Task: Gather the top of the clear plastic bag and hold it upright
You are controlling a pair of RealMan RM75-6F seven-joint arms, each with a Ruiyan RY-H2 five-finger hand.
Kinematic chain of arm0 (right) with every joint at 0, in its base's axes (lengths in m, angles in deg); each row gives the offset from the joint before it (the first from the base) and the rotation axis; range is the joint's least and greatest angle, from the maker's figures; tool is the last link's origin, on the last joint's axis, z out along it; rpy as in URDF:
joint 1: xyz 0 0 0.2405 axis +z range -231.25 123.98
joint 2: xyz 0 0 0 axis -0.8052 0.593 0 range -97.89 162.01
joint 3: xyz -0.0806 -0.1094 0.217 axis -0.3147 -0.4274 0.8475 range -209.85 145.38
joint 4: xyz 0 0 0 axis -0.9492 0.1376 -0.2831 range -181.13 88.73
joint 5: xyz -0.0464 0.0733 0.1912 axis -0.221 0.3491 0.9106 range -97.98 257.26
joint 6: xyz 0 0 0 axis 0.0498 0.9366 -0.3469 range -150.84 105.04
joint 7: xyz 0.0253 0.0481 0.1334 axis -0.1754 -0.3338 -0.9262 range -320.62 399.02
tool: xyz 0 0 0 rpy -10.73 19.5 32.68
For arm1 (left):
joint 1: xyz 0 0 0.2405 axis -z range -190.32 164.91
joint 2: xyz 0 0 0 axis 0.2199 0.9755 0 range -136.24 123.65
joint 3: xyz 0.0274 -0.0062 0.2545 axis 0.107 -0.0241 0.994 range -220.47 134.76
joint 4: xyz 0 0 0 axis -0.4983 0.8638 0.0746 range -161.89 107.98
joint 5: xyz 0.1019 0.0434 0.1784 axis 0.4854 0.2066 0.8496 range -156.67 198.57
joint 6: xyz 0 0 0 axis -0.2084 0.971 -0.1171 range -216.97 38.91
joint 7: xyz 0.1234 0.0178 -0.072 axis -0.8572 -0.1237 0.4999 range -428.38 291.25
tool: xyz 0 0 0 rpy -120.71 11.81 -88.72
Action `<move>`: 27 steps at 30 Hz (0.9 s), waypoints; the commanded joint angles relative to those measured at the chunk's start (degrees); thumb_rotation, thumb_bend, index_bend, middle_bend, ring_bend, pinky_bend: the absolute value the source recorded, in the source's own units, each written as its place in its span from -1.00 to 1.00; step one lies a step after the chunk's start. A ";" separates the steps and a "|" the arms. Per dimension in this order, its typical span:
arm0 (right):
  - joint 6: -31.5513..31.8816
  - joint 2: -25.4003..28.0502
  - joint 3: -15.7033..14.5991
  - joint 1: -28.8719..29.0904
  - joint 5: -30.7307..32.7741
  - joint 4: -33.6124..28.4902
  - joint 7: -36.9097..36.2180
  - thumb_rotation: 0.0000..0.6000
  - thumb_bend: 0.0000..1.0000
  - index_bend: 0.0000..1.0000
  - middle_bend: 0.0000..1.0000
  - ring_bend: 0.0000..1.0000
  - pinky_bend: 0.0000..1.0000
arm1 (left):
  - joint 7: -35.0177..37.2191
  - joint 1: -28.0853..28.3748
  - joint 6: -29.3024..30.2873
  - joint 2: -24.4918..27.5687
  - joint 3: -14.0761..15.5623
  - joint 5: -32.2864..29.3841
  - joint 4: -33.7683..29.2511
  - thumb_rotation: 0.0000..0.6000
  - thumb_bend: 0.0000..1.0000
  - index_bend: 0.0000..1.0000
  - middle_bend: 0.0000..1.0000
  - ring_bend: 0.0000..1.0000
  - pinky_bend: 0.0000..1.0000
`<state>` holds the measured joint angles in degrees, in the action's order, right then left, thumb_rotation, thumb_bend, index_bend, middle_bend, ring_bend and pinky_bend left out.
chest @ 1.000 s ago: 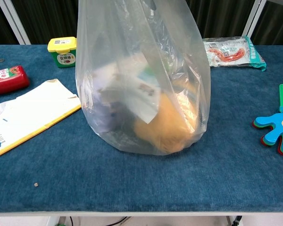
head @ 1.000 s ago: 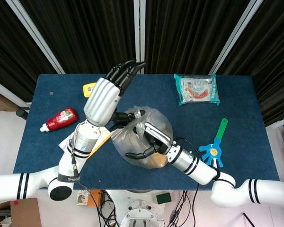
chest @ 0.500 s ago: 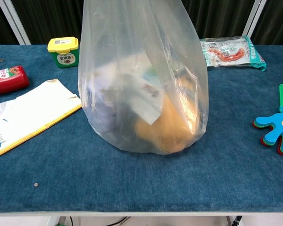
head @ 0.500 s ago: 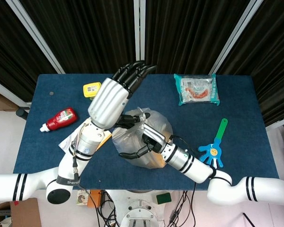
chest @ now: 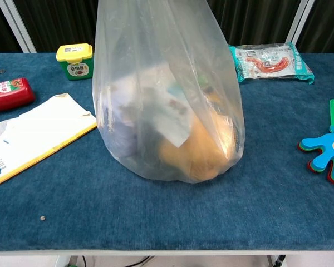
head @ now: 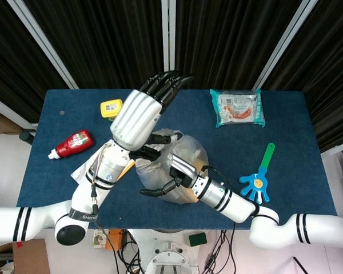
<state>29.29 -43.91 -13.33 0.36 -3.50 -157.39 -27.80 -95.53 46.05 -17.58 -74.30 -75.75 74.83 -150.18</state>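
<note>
The clear plastic bag point(chest: 167, 94) stands upright in the middle of the blue table, with an orange item and packets inside; its top runs out of the chest view. From above, the bag point(head: 188, 157) narrows to a gathered neck. My left hand point(head: 136, 117) is over that neck: its thumb presses the bunched plastic and its long fingers point(head: 167, 83) stretch away towards the far edge. My right hand point(head: 172, 176) reaches in from the near right, its dark thumb stretched out over the bag just under the neck. The chest view shows neither hand.
A yellow-lidded tub point(chest: 74, 60) and a red sauce bottle point(chest: 8, 93) are at the far left, with a white and yellow booklet point(chest: 33, 136) in front of them. A sausage packet point(chest: 270, 61) lies at the back right and a blue hand-shaped clapper point(chest: 325, 153) at the right edge.
My right hand slid left and nearer along the bag. The left hand shifted slightly right over the neck. The bag's right side drew inward.
</note>
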 commanded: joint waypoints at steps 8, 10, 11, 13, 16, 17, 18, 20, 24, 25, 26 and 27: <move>0.10 1.78 0.05 -0.63 -1.18 -0.70 -2.29 0.87 -0.58 -0.45 -0.41 -0.81 -0.72 | 1.72 2.93 -8.71 10.03 -4.41 -20.39 -0.62 1.00 -1.00 -0.80 -0.64 -0.81 -0.68; 0.24 2.54 -0.17 -0.93 -1.97 -0.73 -3.11 0.87 -0.58 -0.38 -0.37 -0.78 -0.71 | 2.82 3.33 -10.52 11.91 -4.81 -24.08 -0.03 1.00 -1.00 -0.80 -0.64 -0.81 -0.68; 0.43 2.84 -0.23 -1.09 -2.27 -0.72 -3.54 0.88 -0.58 -0.34 -0.35 -0.76 -0.70 | 3.10 3.48 -11.33 12.72 -4.77 -25.44 0.34 1.00 -1.00 -0.80 -0.64 -0.81 -0.68; 0.88 3.29 -0.40 -1.43 -2.79 -0.54 -4.53 0.87 -0.58 -0.31 -0.32 -0.74 -0.68 | 3.45 3.85 -13.13 14.35 -4.29 -27.85 1.38 1.00 -1.00 -0.80 -0.64 -0.81 -0.68; 1.22 3.74 -0.65 -1.69 -3.28 -0.34 -6.03 0.87 -0.58 -0.29 -0.31 -0.73 -0.67 | 4.67 4.03 -15.53 15.97 -3.38 -30.10 2.59 1.00 -1.00 -0.80 -0.64 -0.81 -0.68; 1.32 3.87 -0.78 -1.79 -3.48 -0.32 -6.51 0.87 -0.58 -0.29 -0.31 -0.73 -0.67 | 5.24 4.00 -16.21 16.35 -3.15 -30.59 2.84 1.00 -1.00 -0.80 -0.64 -0.81 -0.68; 1.50 4.03 -0.90 -1.89 -3.76 -0.24 -7.15 0.87 -0.58 -0.29 -0.31 -0.73 -0.67 | 5.98 3.91 -17.18 16.87 -2.79 -31.08 3.12 1.00 -1.00 -0.80 -0.64 -0.81 -0.68; 1.92 4.32 -1.00 -2.05 -4.25 -0.10 -8.30 0.88 -0.58 -0.29 -0.31 -0.73 -0.67 | 6.90 3.83 -18.94 17.81 -1.98 -31.59 3.53 1.00 -1.00 -0.80 -0.64 -0.81 -0.68; 2.71 4.73 -1.10 -2.19 -5.11 0.17 -10.80 0.87 -0.58 -0.27 -0.29 -0.71 -0.66 | 7.31 4.01 -21.83 19.08 0.34 -31.47 4.33 1.00 -1.00 -0.80 -0.64 -0.81 -0.68; 2.82 4.80 -1.21 -2.19 -5.38 0.23 -11.37 0.87 -0.58 -0.27 -0.28 -0.71 -0.65 | 7.45 4.11 -22.47 19.22 0.89 -31.47 4.59 1.00 -1.00 -0.80 -0.64 -0.81 -0.68; 2.93 4.89 -1.38 -2.16 -5.73 0.32 -12.05 0.87 -0.58 -0.26 -0.28 -0.70 -0.65 | 7.84 4.22 -23.13 19.21 1.53 -31.43 4.99 1.00 -1.00 -0.80 -0.64 -0.81 -0.68; 2.98 4.95 -1.48 -2.11 -5.96 0.39 -12.47 0.87 -0.58 -0.26 -0.28 -0.70 -0.65 | 8.29 4.29 -23.48 19.08 1.91 -31.37 5.32 1.00 -1.00 -0.80 -0.64 -0.81 -0.68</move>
<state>32.03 -39.15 -14.58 -1.76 -8.96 -157.17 -39.57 -87.77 50.17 -40.51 -55.34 -74.38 43.45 -145.37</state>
